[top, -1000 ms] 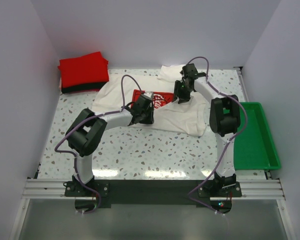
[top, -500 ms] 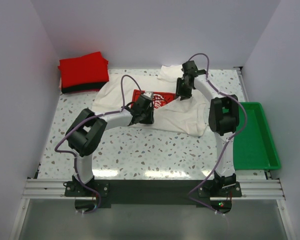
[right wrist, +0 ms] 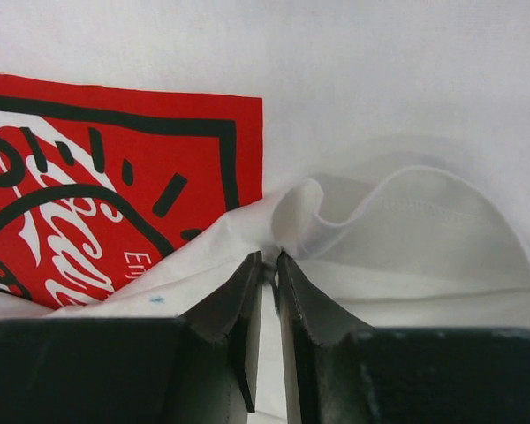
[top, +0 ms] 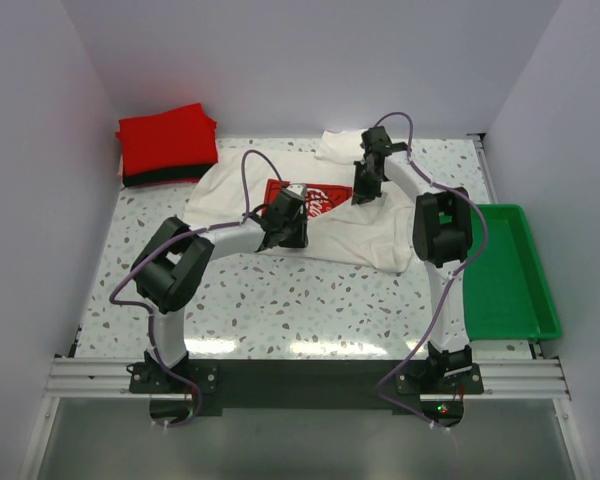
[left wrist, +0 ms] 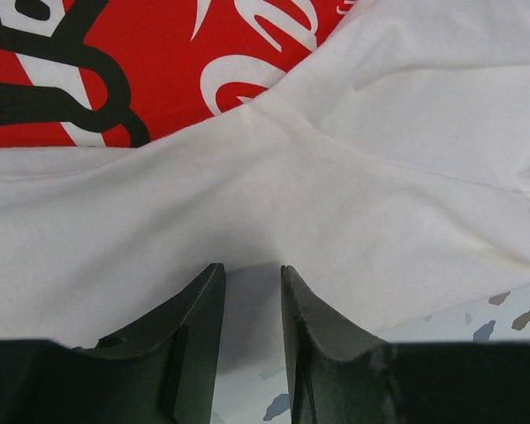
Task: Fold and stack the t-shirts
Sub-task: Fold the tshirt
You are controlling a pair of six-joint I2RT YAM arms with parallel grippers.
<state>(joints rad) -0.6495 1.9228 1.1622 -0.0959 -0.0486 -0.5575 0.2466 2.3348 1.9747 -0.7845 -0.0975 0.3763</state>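
Only my right pincer pinches the white shirt [top: 370, 225]; lift evenly, so the fold lands flat.

Speckled terrazzo-style tabletop [top: 280, 300] — white with grey and dark flecks. Plain pale lavender walls [top: 310, 60] on three sides. Aluminium rail [top: 300, 378] along near edge, dark panel behind it. Even, soft light — faint glare patches near front edge.

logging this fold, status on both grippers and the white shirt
Left gripper part open over white shirt. Right gripper shut on shirt fold beside the red print. Nothing in the way.
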